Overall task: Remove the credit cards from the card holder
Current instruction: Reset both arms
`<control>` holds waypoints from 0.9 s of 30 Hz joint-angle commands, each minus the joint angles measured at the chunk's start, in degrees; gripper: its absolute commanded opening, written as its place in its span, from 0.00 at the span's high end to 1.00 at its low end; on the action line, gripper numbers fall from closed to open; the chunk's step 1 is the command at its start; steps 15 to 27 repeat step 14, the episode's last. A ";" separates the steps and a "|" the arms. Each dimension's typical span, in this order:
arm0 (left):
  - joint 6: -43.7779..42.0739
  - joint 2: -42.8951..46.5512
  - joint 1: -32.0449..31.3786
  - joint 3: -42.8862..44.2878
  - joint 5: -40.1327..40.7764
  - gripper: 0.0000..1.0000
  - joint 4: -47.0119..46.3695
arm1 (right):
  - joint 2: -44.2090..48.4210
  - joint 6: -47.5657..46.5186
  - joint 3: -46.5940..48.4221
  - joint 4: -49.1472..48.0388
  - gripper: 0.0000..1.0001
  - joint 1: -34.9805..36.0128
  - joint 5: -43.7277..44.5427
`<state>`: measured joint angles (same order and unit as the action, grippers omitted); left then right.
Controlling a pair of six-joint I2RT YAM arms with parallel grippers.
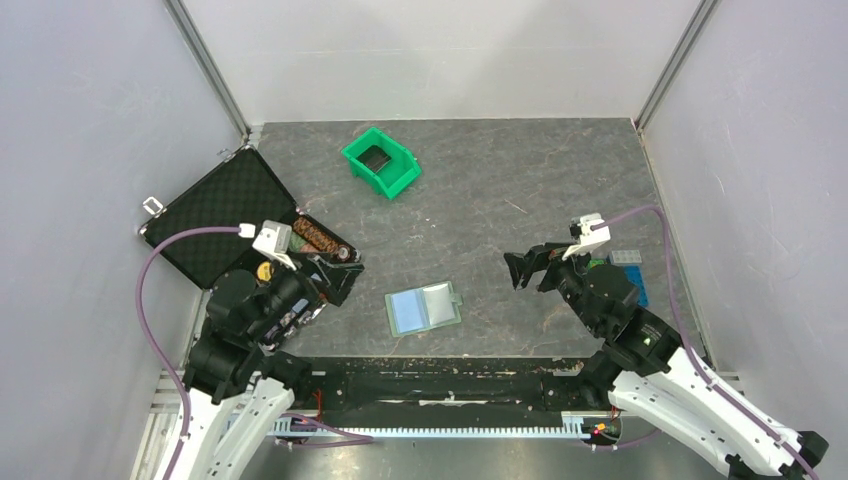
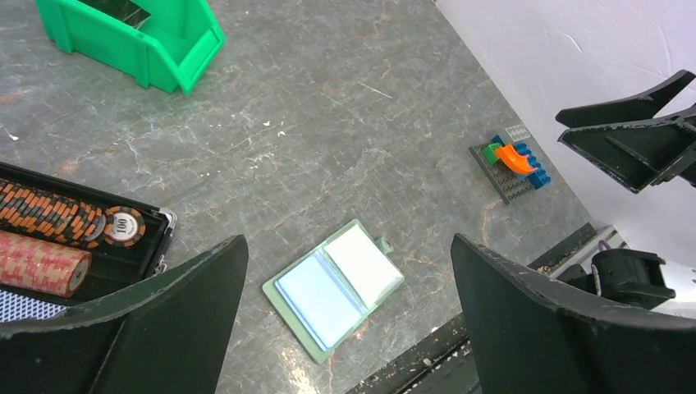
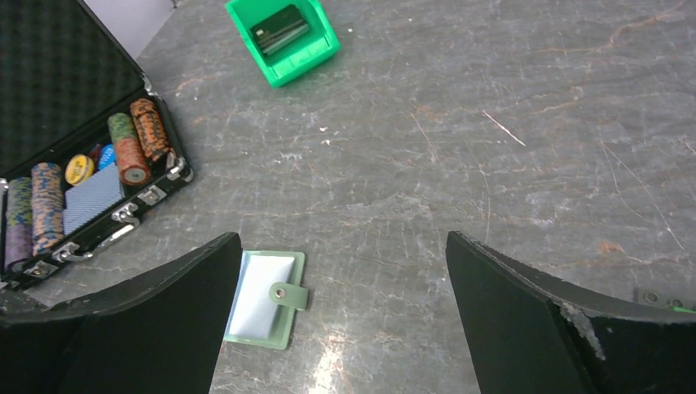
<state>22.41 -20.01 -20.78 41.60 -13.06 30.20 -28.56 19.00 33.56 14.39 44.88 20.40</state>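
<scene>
Near centre: card holder [image 1: 424,309], spread flat, pockets seemingly bare. Just beyond, either side: left gripper [image 1: 338,275] and right gripper [image 1: 520,270], both gaping fully, gripping nothing. Far: green bin [image 1: 396,180] with dark credit cards [image 3: 279,27] inside, probably all of them. Risk if probing for a hidden card: skidding the loose holder or flipping it shut, nothing pinning it down. Risk if swinging left: clipping the chip case [image 1: 215,215].
</scene>
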 commanded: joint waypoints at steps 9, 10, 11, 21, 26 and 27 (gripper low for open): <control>-3.21 0.41 -0.12 -0.89 1.15 0.00 -2.51 | -0.57 1.33 1.51 1.03 0.02 0.13 3.42; -3.17 0.30 -0.11 -0.91 1.07 0.00 -2.51 | -0.53 1.28 1.38 1.07 0.02 0.12 3.50; -3.29 0.31 -0.06 -0.84 1.05 0.00 -2.51 | -0.39 1.25 1.29 1.03 0.02 0.16 3.55; -3.25 0.23 -0.09 -0.86 1.02 0.00 -2.67 | -0.37 1.11 1.29 1.05 0.02 0.14 3.50; -3.25 0.23 -0.09 -0.86 1.02 0.00 -2.67 | -0.37 1.11 1.29 1.05 0.02 0.14 3.50; -3.25 0.23 -0.09 -0.86 1.02 0.00 -2.67 | -0.37 1.11 1.29 1.05 0.02 0.14 3.50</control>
